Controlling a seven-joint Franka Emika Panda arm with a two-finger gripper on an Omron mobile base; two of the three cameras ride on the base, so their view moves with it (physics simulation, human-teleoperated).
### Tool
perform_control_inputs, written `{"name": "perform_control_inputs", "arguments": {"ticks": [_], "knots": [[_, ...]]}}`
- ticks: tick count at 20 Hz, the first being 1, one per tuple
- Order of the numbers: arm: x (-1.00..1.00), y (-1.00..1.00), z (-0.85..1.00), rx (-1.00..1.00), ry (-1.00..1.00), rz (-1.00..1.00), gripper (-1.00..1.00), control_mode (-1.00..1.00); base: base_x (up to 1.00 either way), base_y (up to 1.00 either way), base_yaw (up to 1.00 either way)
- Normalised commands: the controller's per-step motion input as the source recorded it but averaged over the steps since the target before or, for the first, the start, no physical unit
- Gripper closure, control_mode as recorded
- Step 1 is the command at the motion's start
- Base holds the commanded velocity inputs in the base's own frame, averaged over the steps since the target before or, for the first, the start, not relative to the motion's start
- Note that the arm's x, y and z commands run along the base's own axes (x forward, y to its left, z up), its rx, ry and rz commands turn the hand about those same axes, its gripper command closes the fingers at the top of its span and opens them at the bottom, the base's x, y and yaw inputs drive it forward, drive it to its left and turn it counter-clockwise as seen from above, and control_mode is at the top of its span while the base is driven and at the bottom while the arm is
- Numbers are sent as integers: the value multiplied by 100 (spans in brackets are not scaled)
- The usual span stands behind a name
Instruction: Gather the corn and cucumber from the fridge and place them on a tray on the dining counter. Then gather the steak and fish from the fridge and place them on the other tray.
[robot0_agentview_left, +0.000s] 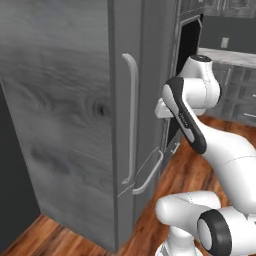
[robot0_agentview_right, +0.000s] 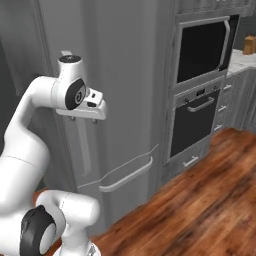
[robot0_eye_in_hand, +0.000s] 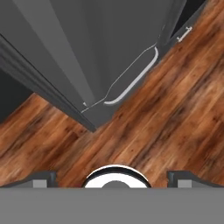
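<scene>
The fridge (robot0_agentview_left: 75, 125) (robot0_agentview_right: 120, 70) (robot0_eye_in_hand: 87, 48) stands shut right in front of me, a tall grey cabinet with a pale vertical bar handle (robot0_agentview_left: 132, 115) and a drawer handle (robot0_agentview_left: 148, 175) (robot0_agentview_right: 126, 176) (robot0_eye_in_hand: 135, 78) lower down. My gripper (robot0_agentview_right: 84, 119) (robot0_eye_in_hand: 113, 177) hangs open and empty a little in front of the door at mid height, pointing down at the floor. Its fingertips (robot0_eye_in_hand: 43, 178) stand far apart. The corn, cucumber, steak and fish are hidden behind the shut door. The tray and the dining counter are out of view.
A built-in microwave (robot0_agentview_right: 202, 47) and oven (robot0_agentview_right: 197, 120) stand in the cabinet to the right of the fridge. Beyond them runs a pale counter (robot0_agentview_left: 230, 55) (robot0_agentview_right: 242, 60). Wooden floor (robot0_agentview_right: 200, 210) (robot0_eye_in_hand: 144, 131) spreads in front, and a dark gap (robot0_agentview_left: 12, 175) lies left of the fridge.
</scene>
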Motion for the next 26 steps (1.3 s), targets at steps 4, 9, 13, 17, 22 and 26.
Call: {"name": "perform_control_inputs", "arguments": {"ticks": [4,9,13,17,22,26], "knots": [[0,0,0,0,0,0,-100,100,6,57,-23],[0,0,0,0,0,0,-100,100,2,15,-9],[-31,-3,-20,-2,-21,6,-100,-100,4,0,0],[-67,-32,-52,13,-51,24,-100,-100,0,0,0],[-11,1,-27,17,-43,23,-100,-100,0,0,0],[3,4,-1,13,-28,15,-100,-100,0,0,0]]}}
